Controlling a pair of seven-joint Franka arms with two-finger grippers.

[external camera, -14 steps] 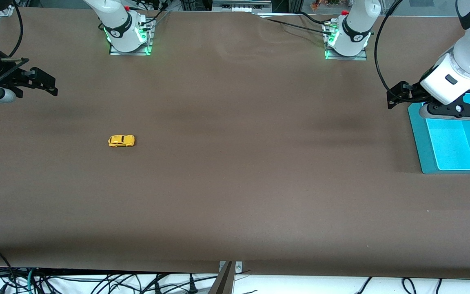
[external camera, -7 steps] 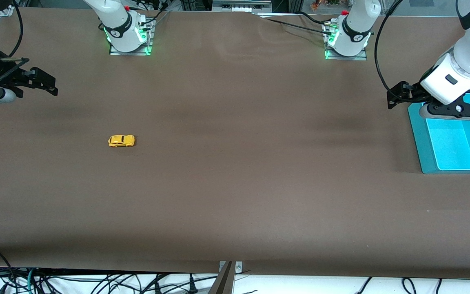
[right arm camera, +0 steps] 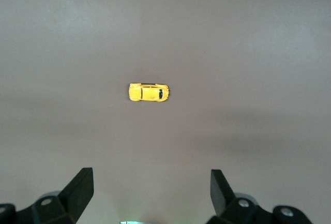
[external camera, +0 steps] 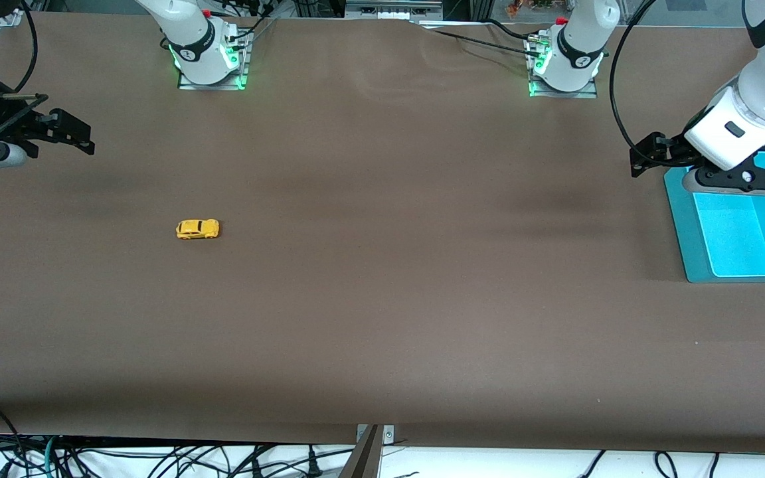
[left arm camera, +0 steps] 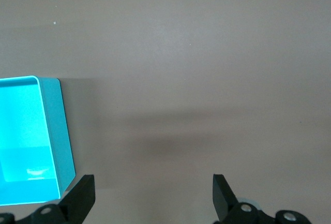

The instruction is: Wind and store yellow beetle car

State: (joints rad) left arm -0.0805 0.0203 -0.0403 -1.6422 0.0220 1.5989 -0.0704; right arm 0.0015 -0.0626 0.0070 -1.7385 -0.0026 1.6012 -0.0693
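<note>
The yellow beetle car (external camera: 197, 229) sits on its wheels on the brown table, toward the right arm's end. It also shows in the right wrist view (right arm camera: 149, 92). My right gripper (external camera: 77, 136) is open and empty, up in the air at the right arm's end of the table, well apart from the car; its jaws stand wide apart in the right wrist view (right arm camera: 151, 177). My left gripper (external camera: 645, 154) is open and empty, over the table beside the teal bin (external camera: 681, 226); its jaws stand wide apart in the left wrist view (left arm camera: 153, 180).
The teal bin has nothing in it and stands at the left arm's end of the table; its wall shows in the left wrist view (left arm camera: 62, 131). The two arm bases (external camera: 210, 60) (external camera: 565, 63) stand along the table's back edge.
</note>
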